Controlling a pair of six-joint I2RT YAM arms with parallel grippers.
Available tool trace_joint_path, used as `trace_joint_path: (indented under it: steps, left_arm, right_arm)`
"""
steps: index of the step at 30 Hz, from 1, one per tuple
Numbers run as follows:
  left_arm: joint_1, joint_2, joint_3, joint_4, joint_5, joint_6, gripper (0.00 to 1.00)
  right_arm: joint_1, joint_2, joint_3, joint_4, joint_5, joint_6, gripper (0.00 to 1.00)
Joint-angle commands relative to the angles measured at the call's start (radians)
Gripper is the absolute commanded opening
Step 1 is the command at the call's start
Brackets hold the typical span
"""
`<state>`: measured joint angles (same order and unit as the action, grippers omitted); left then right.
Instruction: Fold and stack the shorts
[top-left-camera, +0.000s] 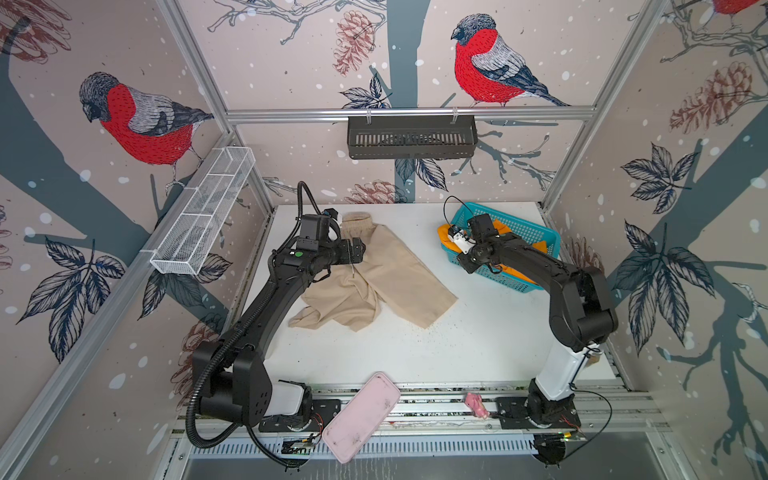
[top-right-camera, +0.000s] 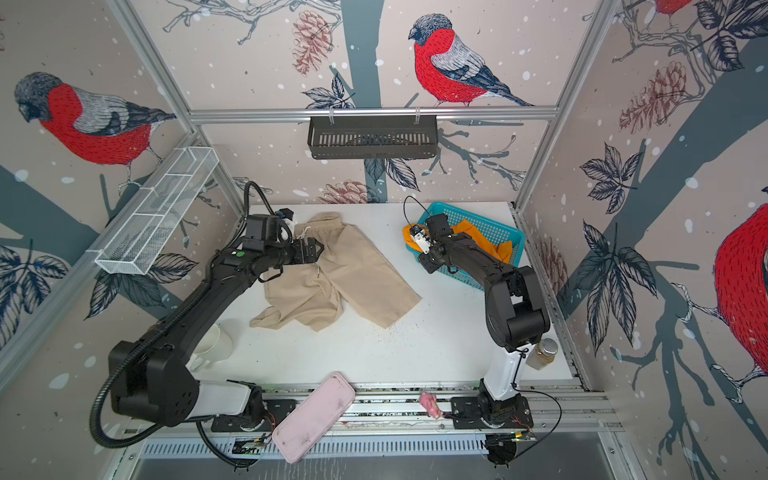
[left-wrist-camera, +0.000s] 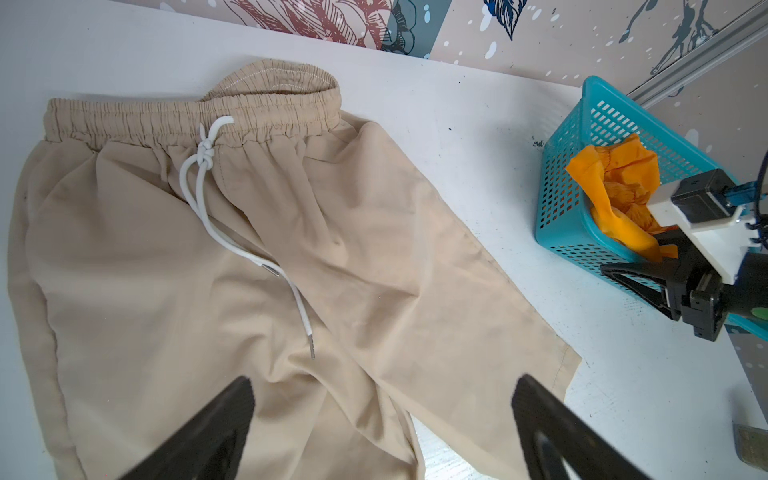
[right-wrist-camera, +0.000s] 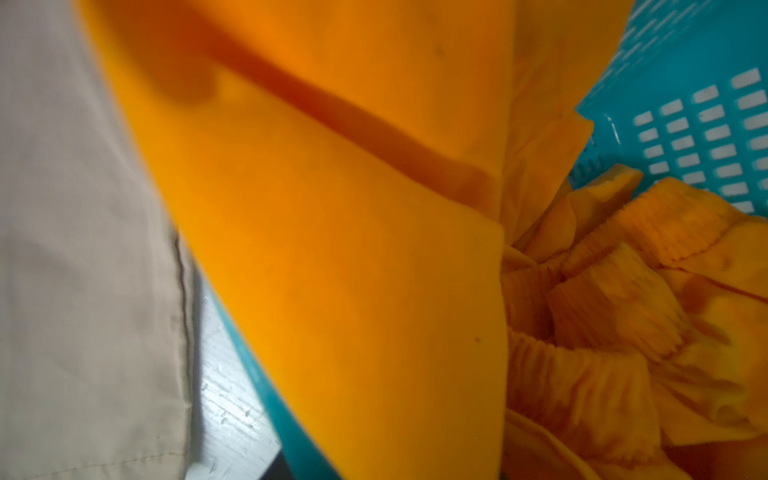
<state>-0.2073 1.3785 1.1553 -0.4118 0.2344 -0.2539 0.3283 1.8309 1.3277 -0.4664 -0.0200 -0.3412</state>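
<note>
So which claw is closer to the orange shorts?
Right. The right gripper reaches into the teal basket at the orange shorts; the left gripper hovers over the beige shorts.

beige shorts (top-left-camera: 374, 278) on table (top-left-camera: 478, 345); orange shorts (top-left-camera: 446, 236) in basket (top-left-camera: 534, 235)

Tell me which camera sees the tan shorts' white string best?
The left wrist view: the white string shows whole, knot and ends, on the tan shorts. Both top views show only tiny white bits. The right wrist view shows none.
</note>
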Motion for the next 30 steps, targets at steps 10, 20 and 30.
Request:
trace_joint_path:
  steps: [10,20,30]
  left_arm:
    - [-0.116,-0.089,-0.279,0.292,0.08,-0.126,0.97]
    - [-0.194,-0.106,-0.409,0.273,0.035,-0.165,0.97]
    - [-0.332,-0.071,-0.438,0.051,-0.128,-0.224,0.97]
  right_arm:
    - [-0.047,0.197,0.229,0.047,0.148,0.106,0.19]
    - [-0.159,0.367,0.489,0.077,0.202,0.17,0.13]
    - [-0.168,0.333,0.564,0.165,0.126,0.266,0.62]
